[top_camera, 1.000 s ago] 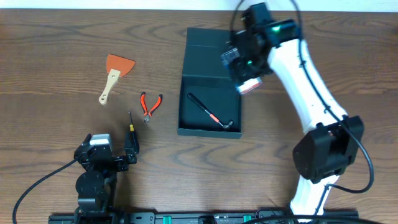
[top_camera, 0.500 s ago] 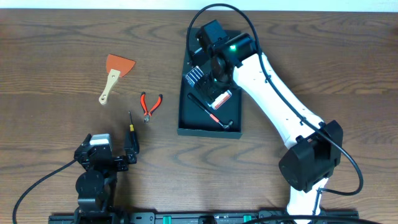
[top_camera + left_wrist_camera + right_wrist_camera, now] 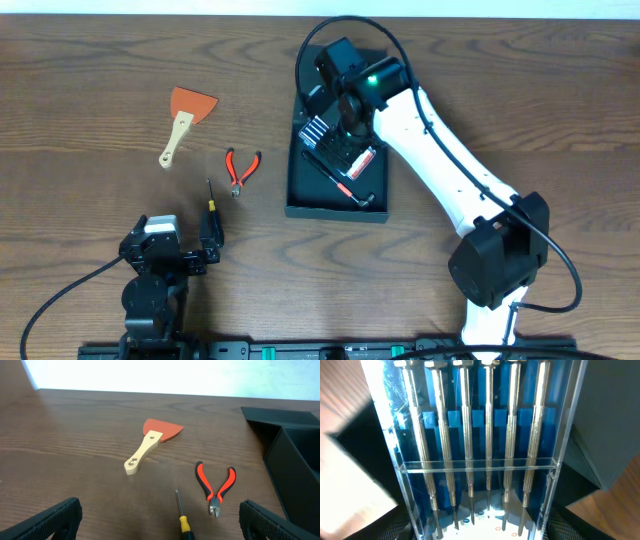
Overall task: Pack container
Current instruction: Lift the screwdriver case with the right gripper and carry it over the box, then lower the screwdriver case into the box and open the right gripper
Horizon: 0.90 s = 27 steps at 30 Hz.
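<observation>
Container (image 3: 335, 211): open at the tabletop's far middle, flap toward the far edge.
Right gripper (image 3: 480, 530): over the container's far-left corner, pinching a clear precision-screwdriver case (image 3: 477, 435).
Left gripper (image 3: 160, 510): spread wide near the front-left edge.
Room: pliers (image 3: 241, 168), screwdriver (image 3: 211, 200) and scraper (image 3: 185, 118) lie well apart from the container's left wall.

Workshop bench: pliers (image 3: 242, 168), scraper (image 3: 186, 117) (wood-grain top (image 3: 90, 200)).
</observation>
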Tool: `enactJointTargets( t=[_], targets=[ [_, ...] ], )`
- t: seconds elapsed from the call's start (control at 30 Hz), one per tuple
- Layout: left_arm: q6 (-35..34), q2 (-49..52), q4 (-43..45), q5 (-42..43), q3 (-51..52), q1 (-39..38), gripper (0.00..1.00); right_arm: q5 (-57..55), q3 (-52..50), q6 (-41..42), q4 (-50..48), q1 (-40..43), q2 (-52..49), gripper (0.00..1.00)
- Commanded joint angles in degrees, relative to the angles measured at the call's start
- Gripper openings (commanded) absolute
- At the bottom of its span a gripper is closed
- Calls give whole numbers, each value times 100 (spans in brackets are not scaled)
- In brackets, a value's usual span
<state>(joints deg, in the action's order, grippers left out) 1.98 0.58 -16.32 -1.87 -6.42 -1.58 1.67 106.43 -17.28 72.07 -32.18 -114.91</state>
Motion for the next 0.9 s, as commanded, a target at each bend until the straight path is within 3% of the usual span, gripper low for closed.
enactJointTargets(
  t=[0.0, 0.47, 0.87],
  targets=[
    [79, -35, -122, -4, 63, 22, 98, -271, -354, -472, -151, 94, -55, 72],
    [79, -35, -122, -4, 63, 22, 98, -48, -1414, -640, -1187, 463, -55, 71],
    [79, -35, -122, -4, 63, 22, 99, 35, -1506, -901, -1250, 356, -55, 72]
  ],
)
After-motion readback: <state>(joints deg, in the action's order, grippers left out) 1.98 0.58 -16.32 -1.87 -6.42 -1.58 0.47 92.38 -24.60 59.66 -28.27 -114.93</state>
